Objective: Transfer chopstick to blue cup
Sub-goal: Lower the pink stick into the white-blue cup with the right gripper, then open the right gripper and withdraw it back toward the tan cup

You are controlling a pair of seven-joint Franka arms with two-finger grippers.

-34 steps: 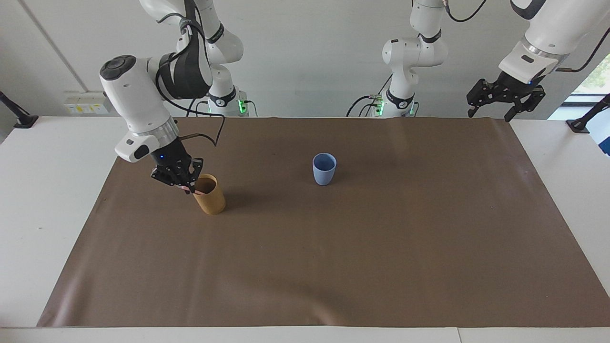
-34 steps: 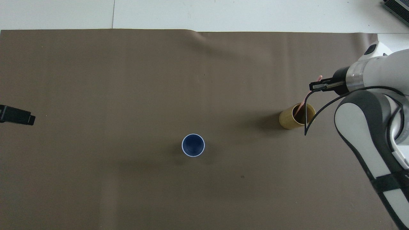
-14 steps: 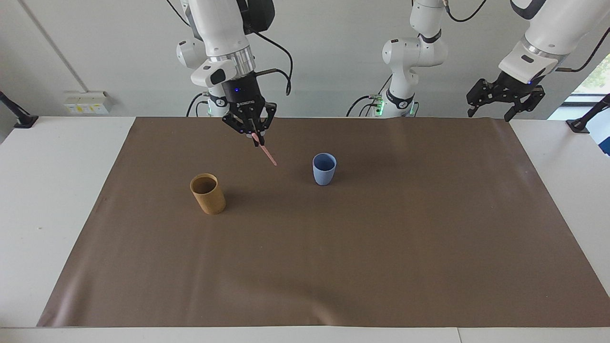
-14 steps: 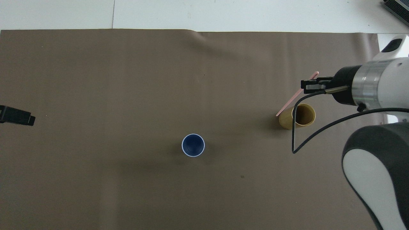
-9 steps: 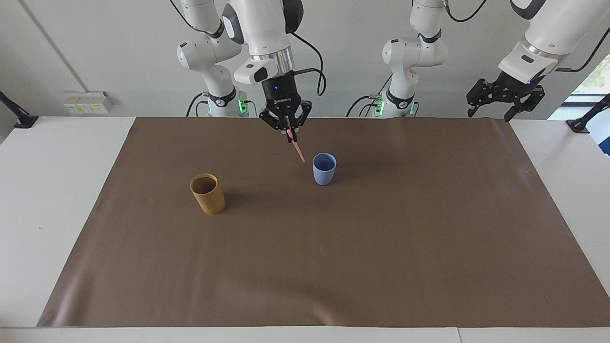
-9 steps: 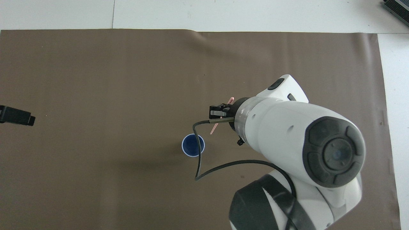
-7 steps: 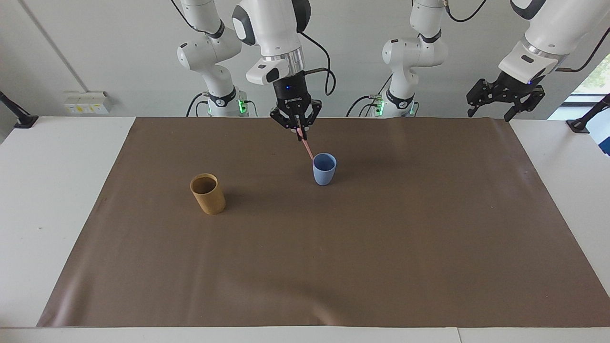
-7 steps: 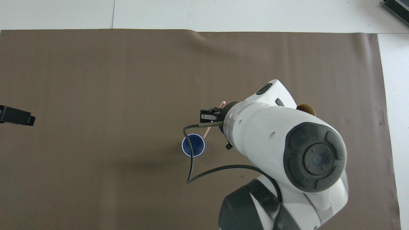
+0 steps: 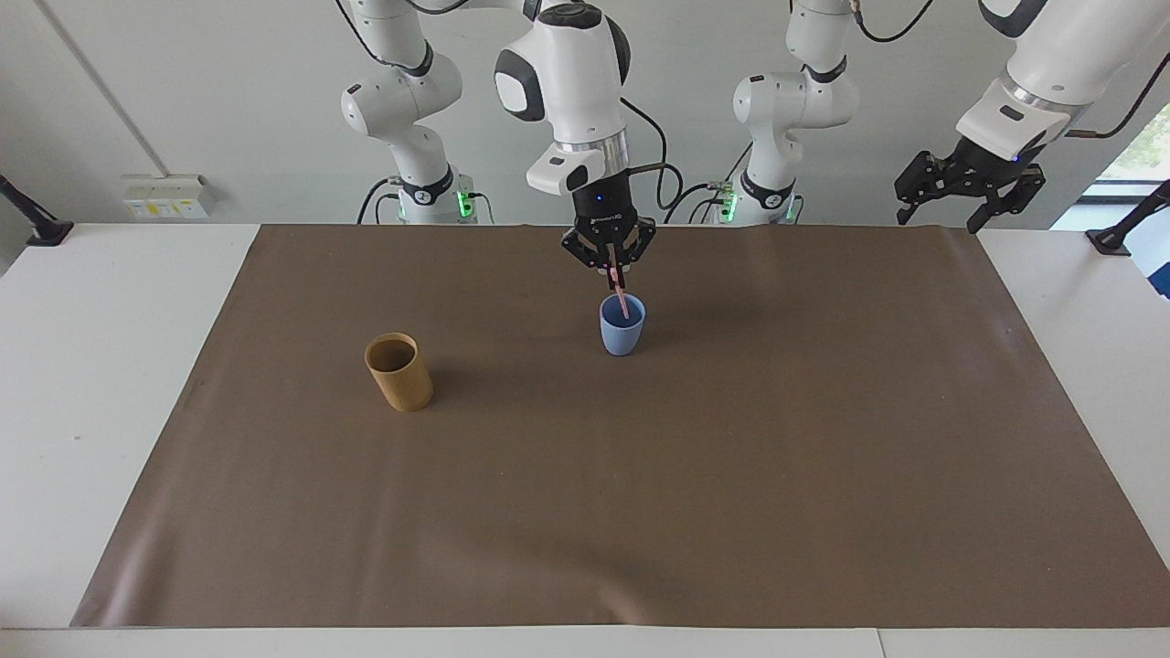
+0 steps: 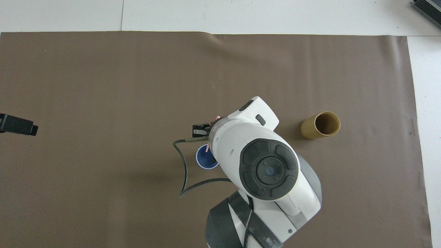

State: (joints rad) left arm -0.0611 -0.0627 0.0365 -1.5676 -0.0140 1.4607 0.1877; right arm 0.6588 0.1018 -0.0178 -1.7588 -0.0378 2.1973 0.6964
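Observation:
My right gripper (image 9: 611, 267) is shut on a pink chopstick (image 9: 621, 297) and holds it upright over the blue cup (image 9: 622, 334). The stick's lower end sits inside the cup's mouth. In the overhead view the right arm covers part of the blue cup (image 10: 203, 162), and a bit of the chopstick (image 10: 207, 148) shows at its rim below the right gripper (image 10: 202, 131). My left gripper (image 9: 943, 217) is open and empty, and waits in the air over the mat's edge at the left arm's end; its tip shows in the overhead view (image 10: 19, 125).
A tan-brown cylindrical cup (image 9: 399, 373) stands empty on the brown mat (image 9: 640, 512) toward the right arm's end; it also shows in the overhead view (image 10: 320, 125). White table borders the mat.
My right gripper lifted the chopstick out of the tan cup, carried it across to the blue cup and brought its tip into the cup's mouth. The left arm has not moved.

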